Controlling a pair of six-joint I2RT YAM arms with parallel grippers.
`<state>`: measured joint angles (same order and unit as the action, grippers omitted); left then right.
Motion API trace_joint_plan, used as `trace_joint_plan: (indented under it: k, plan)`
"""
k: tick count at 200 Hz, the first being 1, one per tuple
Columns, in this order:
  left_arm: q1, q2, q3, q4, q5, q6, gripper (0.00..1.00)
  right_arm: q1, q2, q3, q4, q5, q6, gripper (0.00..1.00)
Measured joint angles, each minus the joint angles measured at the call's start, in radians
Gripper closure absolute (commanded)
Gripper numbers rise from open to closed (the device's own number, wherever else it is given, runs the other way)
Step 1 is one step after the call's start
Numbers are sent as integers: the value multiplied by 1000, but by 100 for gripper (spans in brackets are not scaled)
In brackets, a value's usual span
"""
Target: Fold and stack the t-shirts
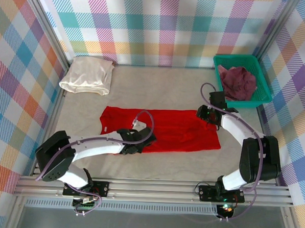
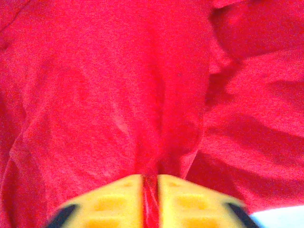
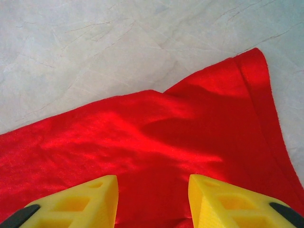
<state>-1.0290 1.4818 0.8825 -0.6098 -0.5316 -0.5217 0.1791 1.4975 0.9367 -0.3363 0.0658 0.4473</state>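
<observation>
1. Pinching a thin pleat of the red t-shirt (image 1: 167,130), the left gripper (image 2: 150,180) sits nearly closed, probably to drag a fold.
2. Its jaws apart, the right gripper (image 3: 153,176) hovers over that shirt's upper-right edge.
3. Three shirts: red spread mid-surface (image 1: 159,89), cream t-shirt (image 1: 88,75) folded upper left, maroon t-shirt (image 1: 237,81) crumpled in one basket (image 1: 219,60).

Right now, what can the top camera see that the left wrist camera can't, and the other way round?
Top camera's extras: the cream-white t-shirt lying at the far left, the maroon t-shirt bunched in the green basket, and the right gripper. Left wrist camera's extra: a close look at the left gripper, with its yellow fingers pinching a ridge of cloth. Shared: the red t-shirt, spread out in the middle.
</observation>
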Motion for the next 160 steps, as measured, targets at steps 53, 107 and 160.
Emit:
trace_joint_plan:
  k: [53,107,160]
  plan:
    - [-33,-257,-33,124,-13,89,51,-34,17,68,-55,23,9,53]
    - [459,-367,-116,282,165,81,78,-88,200,197,-118,-23,-25,98]
    - [554,67,-55,306,286,-9,91,-10,398,351,-179,-45,-48,100]
